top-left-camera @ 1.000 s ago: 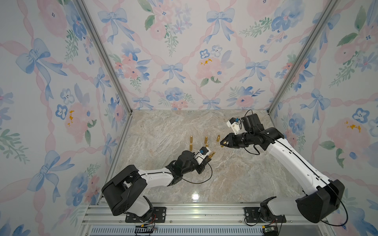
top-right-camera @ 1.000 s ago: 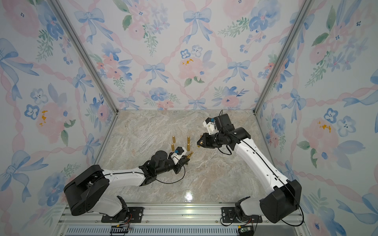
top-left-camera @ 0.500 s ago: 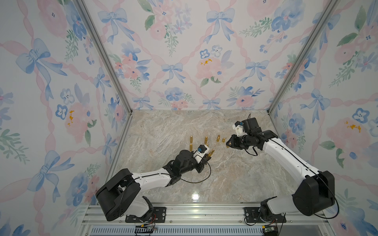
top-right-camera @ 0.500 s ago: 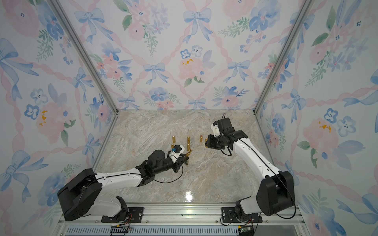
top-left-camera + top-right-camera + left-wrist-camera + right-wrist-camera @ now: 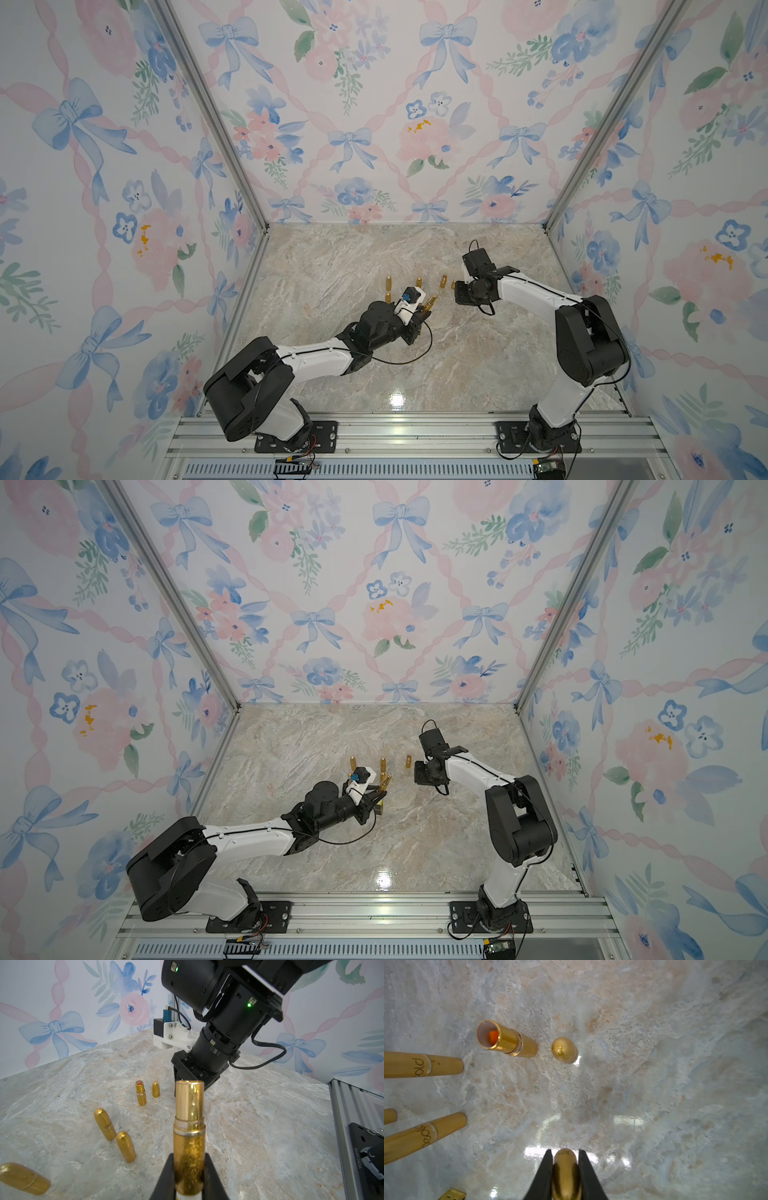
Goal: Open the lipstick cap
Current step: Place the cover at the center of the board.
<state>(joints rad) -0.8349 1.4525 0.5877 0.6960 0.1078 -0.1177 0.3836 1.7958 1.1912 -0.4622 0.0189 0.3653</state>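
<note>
Cap off: the lipstick tube (image 5: pixel 189 1136) and its cap (image 5: pixel 565 1178) are apart, one in each arm.
The left gripper (image 5: pixel 189 1156) has its jaws clamped on the tube's lower body, above the table (image 5: pixel 259 1126). The right gripper (image 5: pixel 565 1152) pinches the bullet-shaped cap in narrow jaws, low over the table. The opening itself looks done; what seems left is setting both pieces down. Another opened lipstick (image 5: pixel 141 1094) stands nearby beside a loose cap (image 5: pixel 155 1089).
</note>
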